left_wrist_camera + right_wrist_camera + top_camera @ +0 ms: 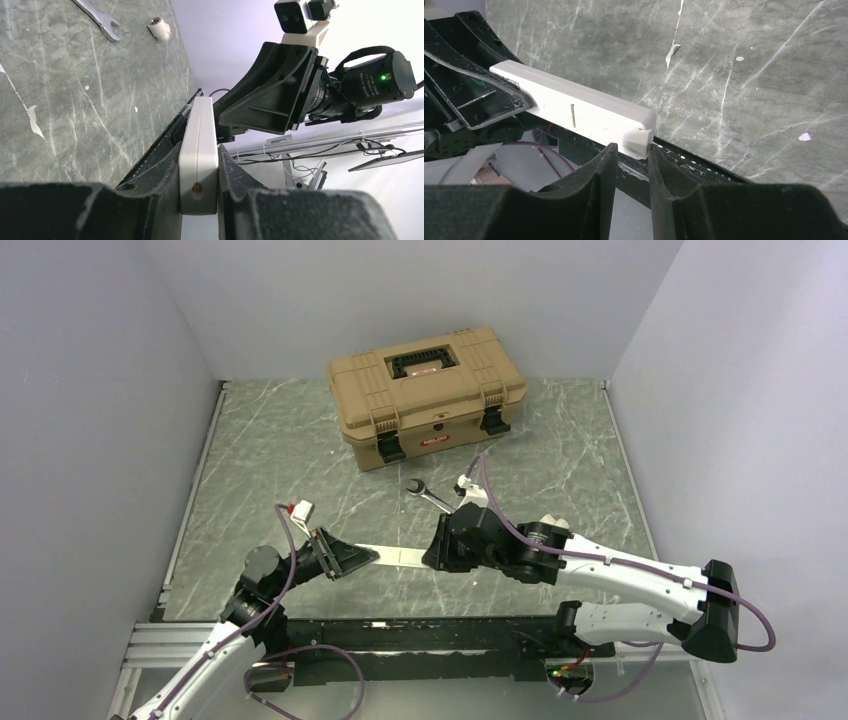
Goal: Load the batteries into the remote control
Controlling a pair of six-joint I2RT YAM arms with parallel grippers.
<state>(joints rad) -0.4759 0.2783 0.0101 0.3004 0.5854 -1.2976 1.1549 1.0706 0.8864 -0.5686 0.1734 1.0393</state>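
My L pincer [199, 165] is clamped tight on one end of the remote control [579, 112], held in the air over the table [560, 480] btwn both arms. My R pincer [630, 150] is part open at the other end, not yet closed on it. Risk: that shallow R hold slips if I pull/twist, and it could pivot in L & drop.

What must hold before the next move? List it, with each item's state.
1. Left pincer clamped on the remote control: ok.
2. Right pincer gripping the remote's other end: not ok, not yet closed on it.
3. Remote held above the table: ok.
4. Battery compartment open: cannot tell.
5. Batteries in sight: not ok, none visible.
6. Wrench lying apart from the remote: ok.
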